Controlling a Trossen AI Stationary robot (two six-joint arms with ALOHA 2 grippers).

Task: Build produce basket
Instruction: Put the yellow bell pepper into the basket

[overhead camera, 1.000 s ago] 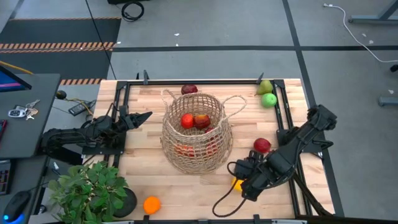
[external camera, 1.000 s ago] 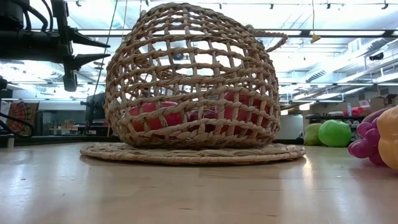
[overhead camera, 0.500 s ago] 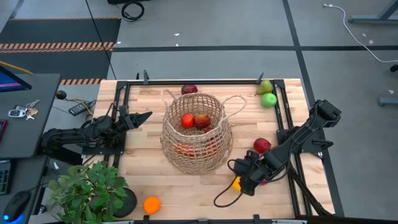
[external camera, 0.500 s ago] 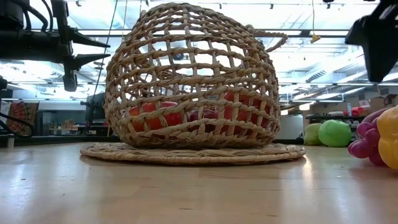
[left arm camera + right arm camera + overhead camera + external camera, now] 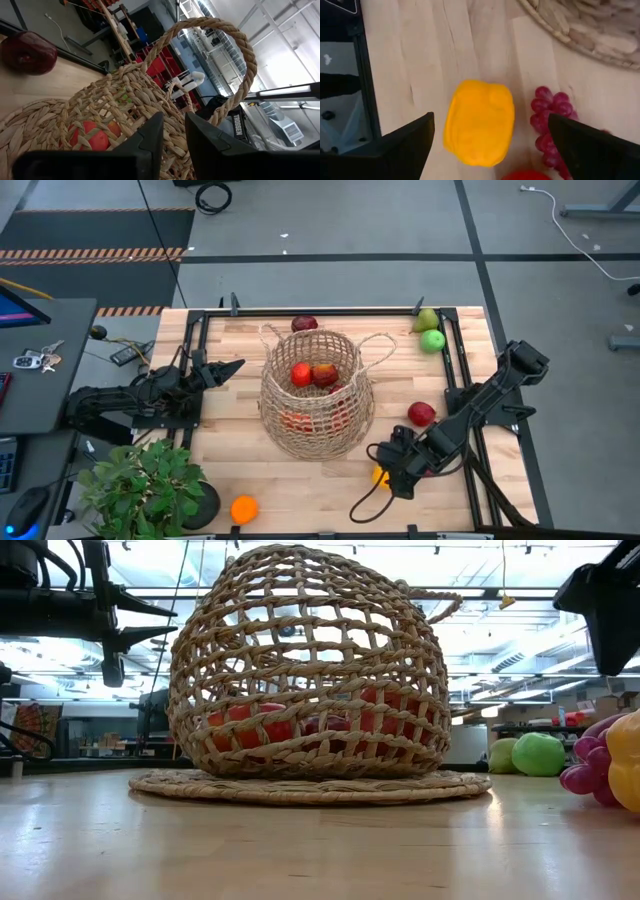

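Note:
The wicker basket (image 5: 315,395) stands at the table's middle on a round woven mat (image 5: 310,785), with red fruit (image 5: 312,374) inside. A yellow produce piece (image 5: 479,122) lies on the table near the front right, purple grapes (image 5: 550,120) beside it. My right gripper (image 5: 492,145) hangs open above the yellow piece, pointing steeply down, one finger (image 5: 405,145) on each side of it, apart from it. My left gripper (image 5: 235,366) waits partly open, left of the basket and level with its rim.
A red apple (image 5: 421,414) lies right of the basket. A green pear (image 5: 427,319) and green apple (image 5: 433,340) sit at the far right corner, a dark red apple (image 5: 304,324) behind the basket. An orange (image 5: 244,508) and a potted plant (image 5: 150,490) occupy the near left.
My right gripper has come down toward the yellow piece near the table's front right and now shows at the low view's top right corner. The produce and the basket have stayed where they were.

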